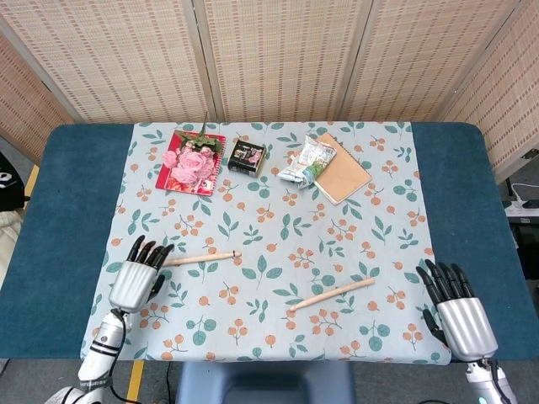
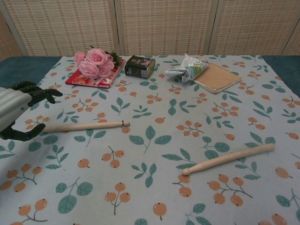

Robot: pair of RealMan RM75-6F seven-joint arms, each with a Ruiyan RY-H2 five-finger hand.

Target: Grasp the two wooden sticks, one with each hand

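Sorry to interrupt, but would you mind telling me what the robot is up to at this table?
It is setting out to grasp two wooden sticks, one per hand. The left hand hangs open at the end of the left stick, not gripping it yet. The right hand is open near the table's right edge, well away from the right stick. Both sticks lie flat on the floral cloth.
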